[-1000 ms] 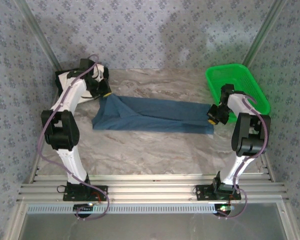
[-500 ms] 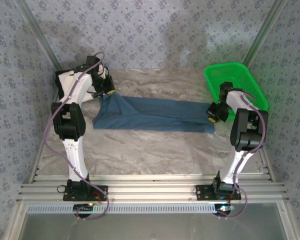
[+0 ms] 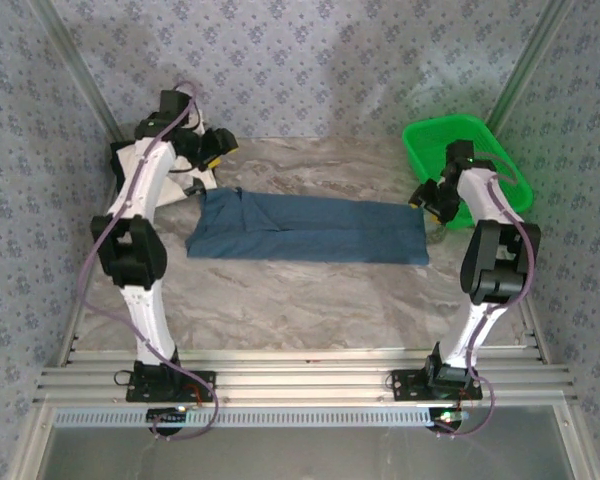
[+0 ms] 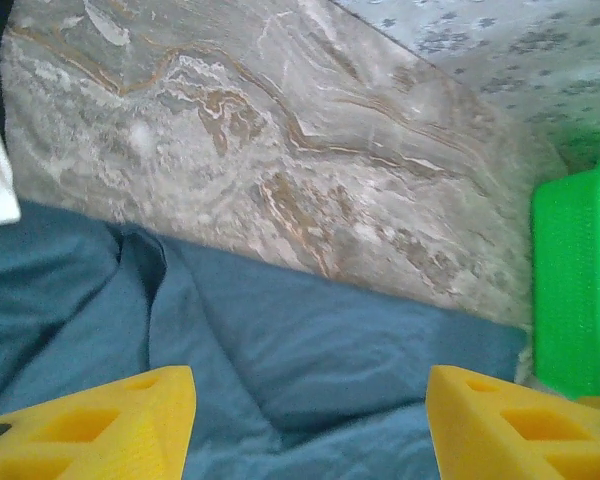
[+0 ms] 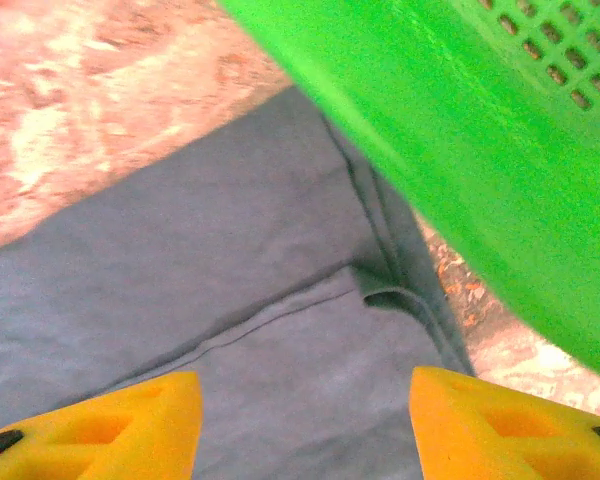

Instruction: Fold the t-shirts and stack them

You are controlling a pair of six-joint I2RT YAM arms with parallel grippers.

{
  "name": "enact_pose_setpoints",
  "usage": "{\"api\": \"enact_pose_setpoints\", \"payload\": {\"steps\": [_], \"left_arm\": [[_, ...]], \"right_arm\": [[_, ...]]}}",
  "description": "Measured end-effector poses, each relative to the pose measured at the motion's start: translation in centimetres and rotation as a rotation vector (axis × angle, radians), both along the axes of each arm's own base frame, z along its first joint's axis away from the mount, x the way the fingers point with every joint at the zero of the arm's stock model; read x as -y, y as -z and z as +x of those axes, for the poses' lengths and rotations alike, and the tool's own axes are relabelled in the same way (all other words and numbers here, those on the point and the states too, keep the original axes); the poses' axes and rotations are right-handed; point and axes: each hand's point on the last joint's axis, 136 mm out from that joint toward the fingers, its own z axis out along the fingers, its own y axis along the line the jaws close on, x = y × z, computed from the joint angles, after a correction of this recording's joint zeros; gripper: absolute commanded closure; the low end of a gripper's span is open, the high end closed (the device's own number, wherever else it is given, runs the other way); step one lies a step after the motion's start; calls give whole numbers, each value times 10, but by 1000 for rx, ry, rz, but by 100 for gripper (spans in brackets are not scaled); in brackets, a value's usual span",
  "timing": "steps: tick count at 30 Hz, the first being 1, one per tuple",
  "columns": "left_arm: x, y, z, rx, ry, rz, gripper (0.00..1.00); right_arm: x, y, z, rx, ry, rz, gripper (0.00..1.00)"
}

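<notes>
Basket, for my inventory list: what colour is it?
The basket is bright green, best seen from top external.

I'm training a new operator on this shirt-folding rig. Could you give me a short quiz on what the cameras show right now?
1. True or false: the left hand is clamped on the blue t-shirt.
2. Where on the table does the green basket sit? A) far right corner B) far left corner C) near edge, middle
3. Fill in: the hand closest to the basket is the ___ one.
Key: 1 false, it stands open above the cloth; 2 A; 3 the right hand.
</notes>
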Motion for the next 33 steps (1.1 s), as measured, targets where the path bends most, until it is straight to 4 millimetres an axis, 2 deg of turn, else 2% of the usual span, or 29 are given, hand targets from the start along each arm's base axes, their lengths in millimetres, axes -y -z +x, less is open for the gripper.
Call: {"api": "enact_pose_setpoints", "payload": {"steps": [3,5,7,8,10,12,14,16,20,26,31,33], "left_arm": [[-8,-20,-45,23,-17,-11,35],[-15,-23,-74,27,-35,-20,35],[-24,-11,-103,4,-63,-27,40],[-28,-2,-111,-16,-74,-27,43],[-34,28,-123,-84,-97,-32,54],[-35,59,-125,-142,-106,-33,71],[-34,87,-124,-199,-110,-39,80],[-31,112,-118,-247,-112,-42,83],[-24,144,-106,-283,-104,-43,86],[-16,186,-97,-330,-90,-25,87],[-33,219,-116,-387,-135,35,88],[-38,219,-119,-369,-148,34,88]], "right_arm": [[-6,-24,-12,61,-9,19,34],[-13,-31,-24,83,-22,39,32],[-26,-32,-38,98,-49,74,31],[-33,-29,-44,99,-64,91,31],[-54,-19,-54,82,-114,123,34],[-75,-8,-57,62,-166,144,42],[-95,4,-55,42,-205,164,56],[-113,21,-51,10,-236,177,66],[-133,56,-44,-66,-252,168,77],[-150,96,-33,-134,-245,113,78],[-151,97,-28,-127,-227,56,78],[-151,98,-29,-124,-227,29,78]]}}
